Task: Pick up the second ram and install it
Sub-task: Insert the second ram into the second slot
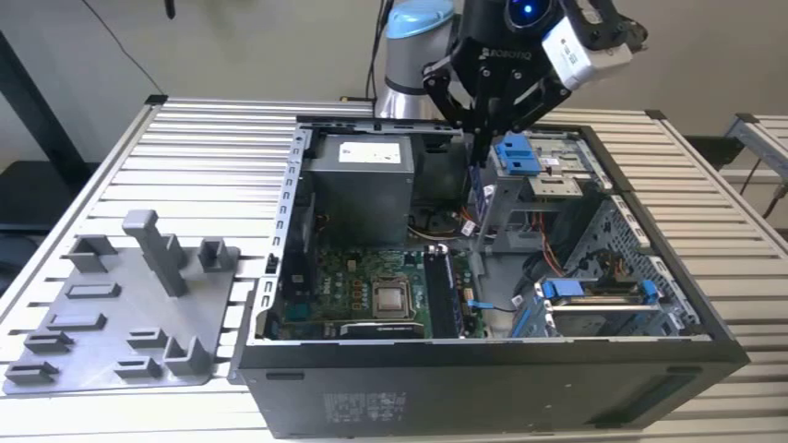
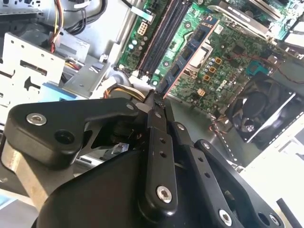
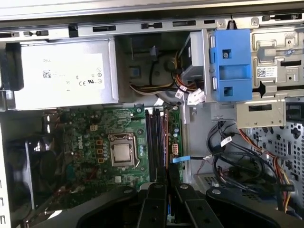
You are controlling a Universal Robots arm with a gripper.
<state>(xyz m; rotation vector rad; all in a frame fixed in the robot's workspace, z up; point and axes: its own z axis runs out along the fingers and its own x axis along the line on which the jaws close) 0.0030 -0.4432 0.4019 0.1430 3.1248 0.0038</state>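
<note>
My gripper (image 1: 475, 138) hangs over the open computer case (image 1: 493, 355), fingers pointing down and shut on the second ram (image 1: 473, 189). The ram is a thin dark board held on edge. In the second wrist view it (image 2: 190, 52) sticks out from the shut gripper (image 2: 154, 97) toward the motherboard. In the first wrist view the stick (image 3: 166, 142) appears edge-on beyond the gripper (image 3: 166, 185), in line with the long black memory slots (image 3: 154, 142) beside the CPU socket (image 3: 122, 152). It is held above the board, apart from the slots (image 1: 437, 291).
A grey power supply (image 1: 357, 185) stands at the case's far end. Blue plastic clips (image 1: 523, 152) and a drive cage (image 1: 591, 295) with loose cables (image 3: 228, 152) take the exterior view's right. Outside the case, on the left, lies a grey fixture plate (image 1: 87, 318) with an upright post (image 1: 154, 249).
</note>
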